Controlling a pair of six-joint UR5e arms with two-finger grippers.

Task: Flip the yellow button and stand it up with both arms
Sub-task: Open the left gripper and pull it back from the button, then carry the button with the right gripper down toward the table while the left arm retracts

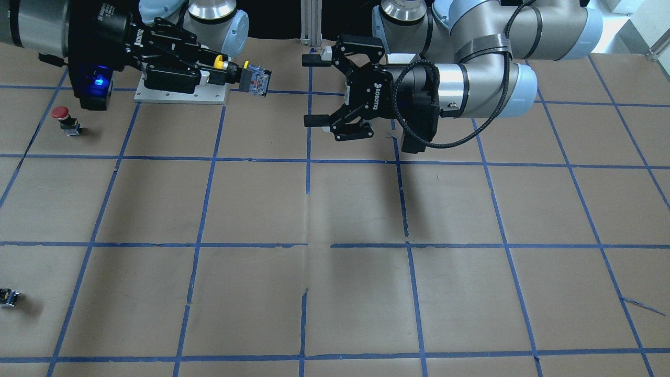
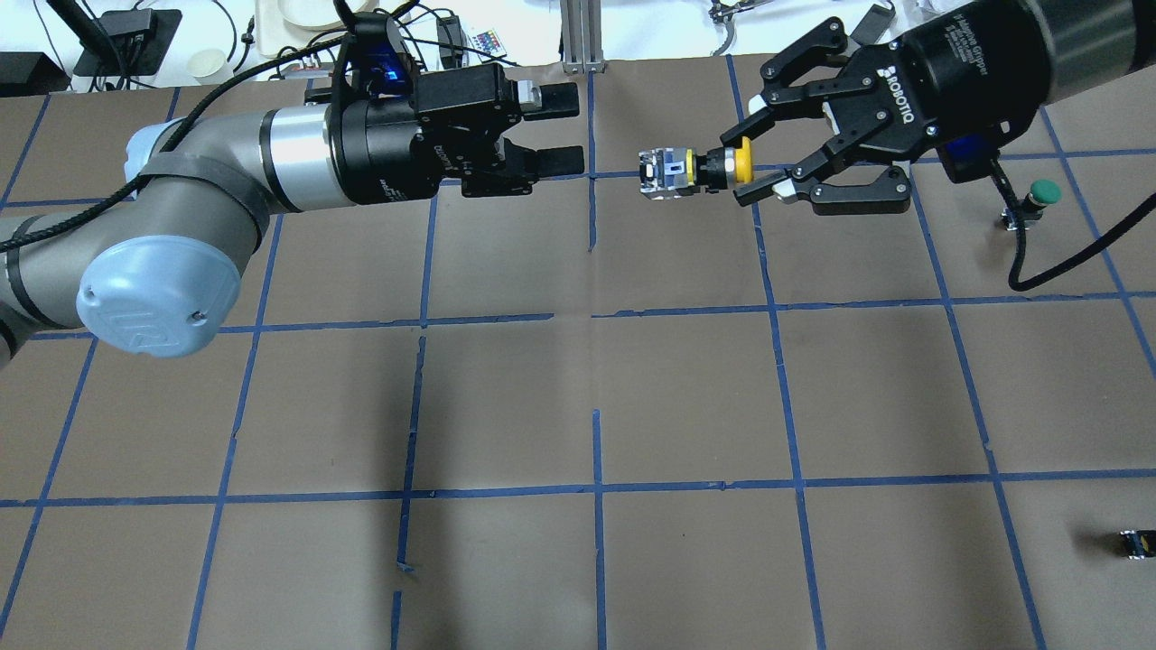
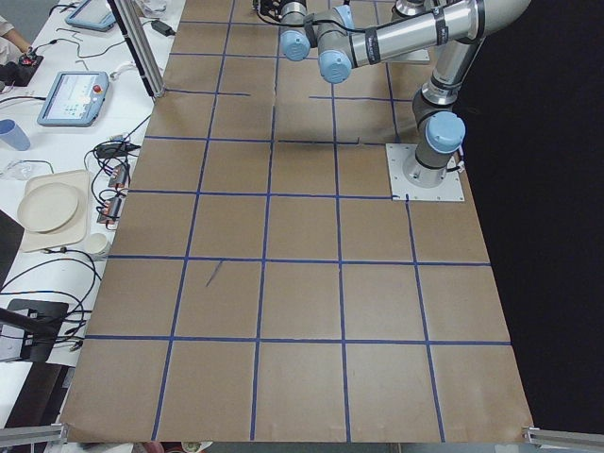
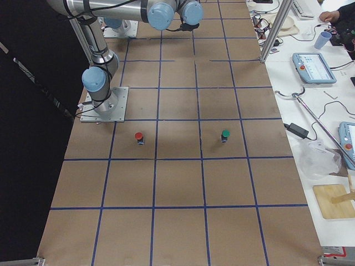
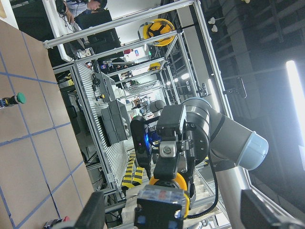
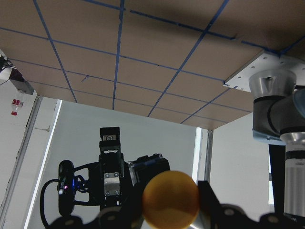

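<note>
My right gripper (image 2: 757,168) is shut on the yellow button (image 2: 713,168) and holds it in the air, lying sideways. The fingers pinch the yellow cap, and the black-and-grey body points at my left gripper (image 2: 553,131). The left gripper is open and empty, a short gap from the button's body. In the front view the button (image 1: 251,78) sits in the right gripper (image 1: 230,70), and the left gripper (image 1: 314,90) gapes wide. The left wrist view shows the button's body (image 5: 161,207) straight ahead between its fingers (image 5: 90,214). The right wrist view shows the yellow cap (image 6: 170,199).
A red-capped button (image 1: 64,119) and a green-capped button (image 2: 1039,194) stand on the brown, blue-taped table. Both stand near the robot's front right. The right arm's base plate (image 1: 180,95) is at the robot's edge of the table.
</note>
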